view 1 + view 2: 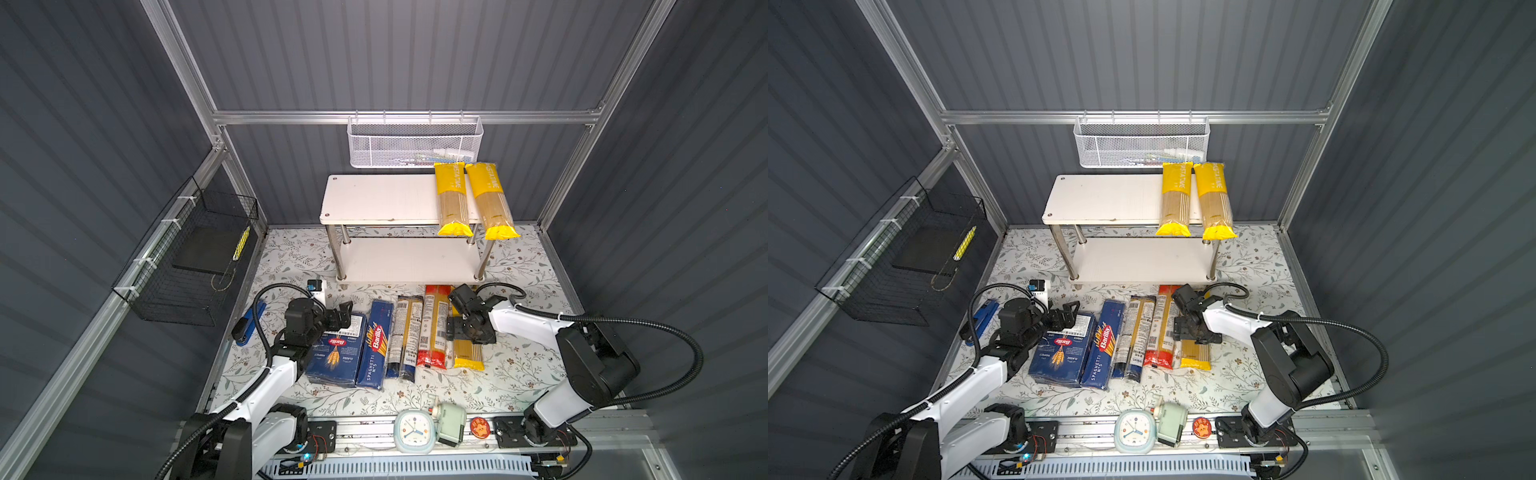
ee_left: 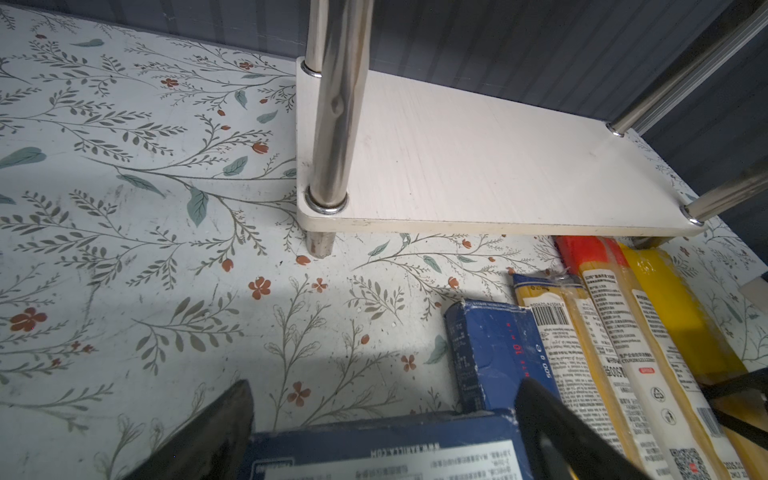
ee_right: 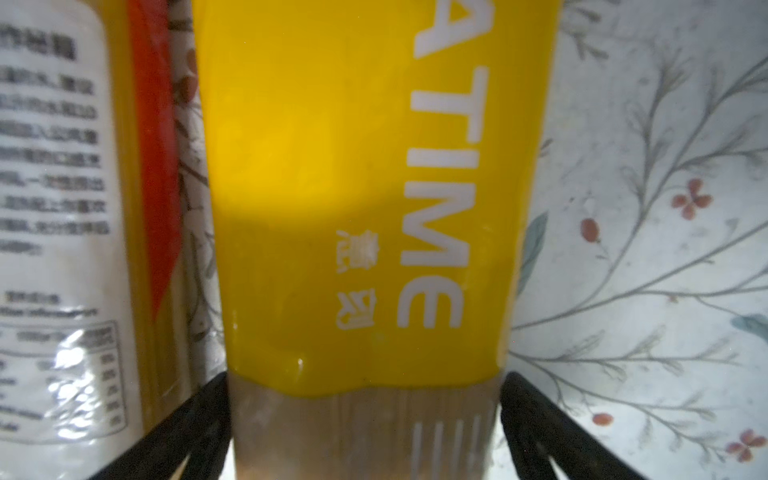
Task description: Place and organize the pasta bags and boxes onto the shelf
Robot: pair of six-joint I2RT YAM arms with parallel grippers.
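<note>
- The shelf [image 1: 374,199] stands at the back of the worktop [image 1: 519,374].
- Atop its right end, inner bag [image 1: 452,199] and outer bag [image 1: 489,199] lie side by side, overhanging the front.
- Before it, left to right: wide box [image 1: 334,353], narrow box [image 1: 374,345], first bag [image 1: 402,336], second bag [image 1: 434,328], third bag [image 1: 468,355], seemingly touching.

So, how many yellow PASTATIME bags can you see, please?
3. The inner bag and outer bag lie side by side on the shelf top; the third bag lies on the table under the right gripper.
</note>
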